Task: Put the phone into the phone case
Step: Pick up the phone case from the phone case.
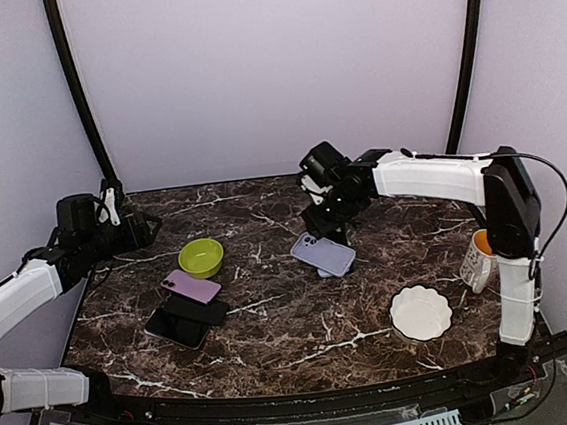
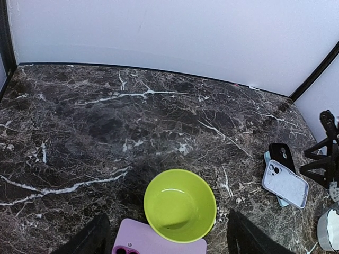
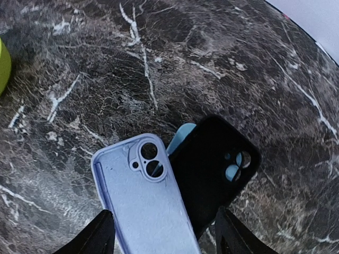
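A lilac phone (image 1: 191, 286) lies back up at the table's left, partly over a black phone (image 1: 179, 326); its top also shows in the left wrist view (image 2: 153, 244). A lavender phone case (image 3: 143, 206) lies open side up at mid-table (image 1: 324, 255), beside a black case (image 3: 212, 164) and over a light blue case (image 3: 183, 136). My right gripper (image 3: 164, 227) is open well above the back end of the cases. My left gripper (image 2: 167, 233) is open and empty, raised at the far left (image 1: 134, 227).
A lime green bowl (image 1: 200, 257) stands just behind the lilac phone and shows in the left wrist view (image 2: 180, 203). A white scalloped plate (image 1: 421, 312) sits front right. A mug (image 1: 479, 259) stands by the right arm's base.
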{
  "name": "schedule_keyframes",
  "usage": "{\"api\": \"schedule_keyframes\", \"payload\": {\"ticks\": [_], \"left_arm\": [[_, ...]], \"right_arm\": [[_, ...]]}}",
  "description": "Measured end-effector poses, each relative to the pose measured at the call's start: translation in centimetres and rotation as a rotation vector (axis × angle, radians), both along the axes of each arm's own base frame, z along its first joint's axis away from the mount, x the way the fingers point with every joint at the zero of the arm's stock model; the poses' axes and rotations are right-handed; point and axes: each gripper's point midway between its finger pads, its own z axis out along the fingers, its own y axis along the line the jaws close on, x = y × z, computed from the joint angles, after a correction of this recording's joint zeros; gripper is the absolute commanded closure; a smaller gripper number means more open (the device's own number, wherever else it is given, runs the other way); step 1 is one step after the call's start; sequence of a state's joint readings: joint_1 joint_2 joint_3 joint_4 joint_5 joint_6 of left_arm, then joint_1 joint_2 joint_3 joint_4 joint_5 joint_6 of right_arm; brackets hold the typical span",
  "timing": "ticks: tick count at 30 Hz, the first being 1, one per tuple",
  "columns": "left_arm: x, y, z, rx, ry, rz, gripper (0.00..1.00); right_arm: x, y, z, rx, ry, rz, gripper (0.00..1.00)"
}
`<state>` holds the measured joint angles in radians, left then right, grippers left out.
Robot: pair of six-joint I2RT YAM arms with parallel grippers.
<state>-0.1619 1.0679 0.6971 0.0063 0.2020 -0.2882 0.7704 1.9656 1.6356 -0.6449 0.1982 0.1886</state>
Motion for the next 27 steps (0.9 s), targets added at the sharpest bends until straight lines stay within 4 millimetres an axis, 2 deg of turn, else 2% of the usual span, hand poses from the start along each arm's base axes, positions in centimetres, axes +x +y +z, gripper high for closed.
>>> {"api": "schedule_keyframes", "payload": {"ticks": [3, 7, 10, 15, 20, 23, 27], "left_arm": [[-0.3, 0.0, 0.0, 0.000, -0.006, -0.003, 0.24], [-0.4, -0.2, -0.1, 0.001, -0.008, -0.009, 0.24], [-0.5, -0.3, -0.1, 0.000, -0.008, -0.012, 0.25], [-0.5, -0.4, -0.1, -0.006, -0.007, -0.023, 0.25], [-0.5, -0.7, -0.4, -0.014, 0.005, -0.034, 0.26], [-0.5, -0.8, -0.6, -0.018, 0.014, -0.039, 0.26], [-0.5, -0.9, -0.7, -0.021, 0.018, -0.045, 0.27]], "right_arm": [[2.2, 1.4, -1.6, -0.069, 0.002, 0.037, 0.43], [3.7, 2.1, -3.2, -0.120, 0.013, 0.075, 0.53], [4.3, 1.9, -4.4, -0.145, 0.031, 0.078, 0.56], [4.2, 0.9, -5.9, -0.177, 0.069, 0.065, 0.62], [3.6, 0.5, -7.2, -0.177, 0.106, 0.056, 0.85], [3.4, 0.8, -7.2, -0.157, 0.114, 0.051, 0.99], [3.1, 0.9, -6.7, -0.125, 0.125, 0.025, 1.00]]}}
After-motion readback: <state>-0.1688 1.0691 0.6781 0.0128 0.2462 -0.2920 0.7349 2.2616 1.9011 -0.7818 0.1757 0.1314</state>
